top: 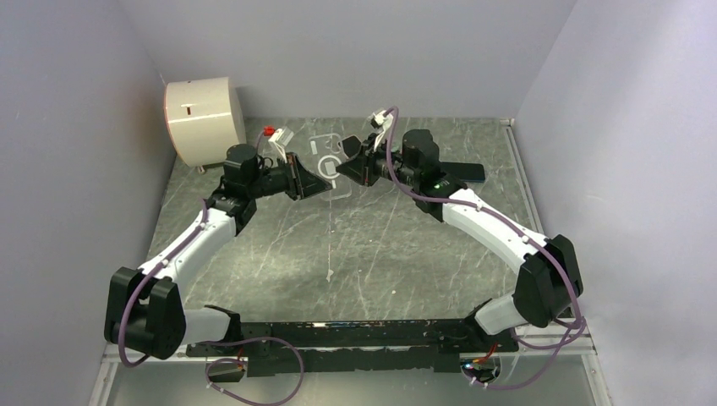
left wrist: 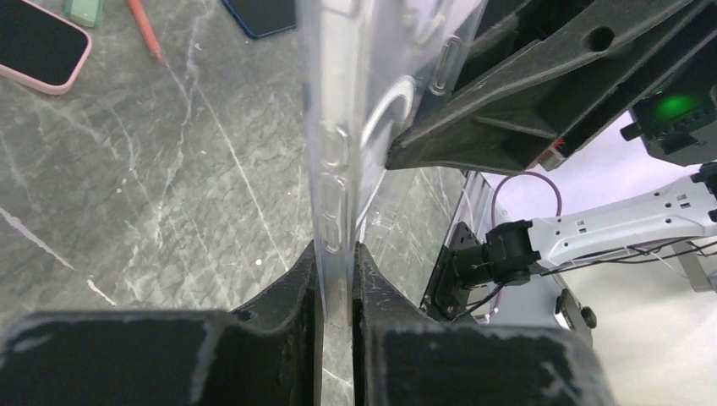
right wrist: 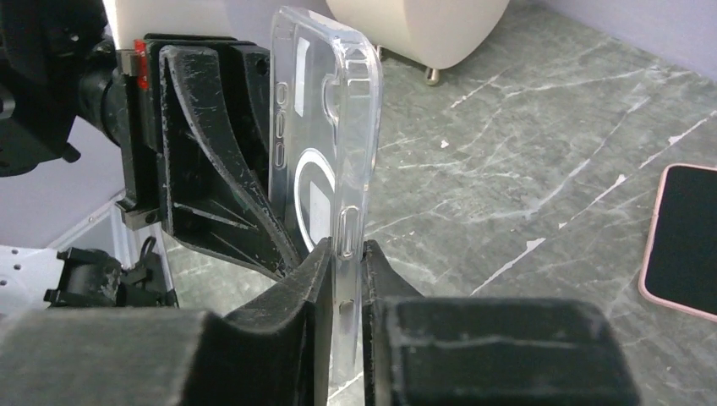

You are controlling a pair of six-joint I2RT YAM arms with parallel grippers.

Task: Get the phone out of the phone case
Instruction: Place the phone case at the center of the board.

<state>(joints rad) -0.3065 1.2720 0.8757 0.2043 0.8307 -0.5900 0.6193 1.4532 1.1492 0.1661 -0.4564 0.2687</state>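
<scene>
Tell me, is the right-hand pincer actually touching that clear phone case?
Touching. The right wrist view shows the right pincer clamped on the clear case, its two sides pressed flat against the case's edge with no gap.

Phone case (left wrist: 338, 127) top in frame

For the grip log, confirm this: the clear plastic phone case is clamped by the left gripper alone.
Not alone. The clear plastic phone case is clamped by the left gripper and by the right gripper as well. The right wrist view shows the right gripper's two fingers closed on the case's edge, and the left wrist view shows the same for the left gripper.
</scene>
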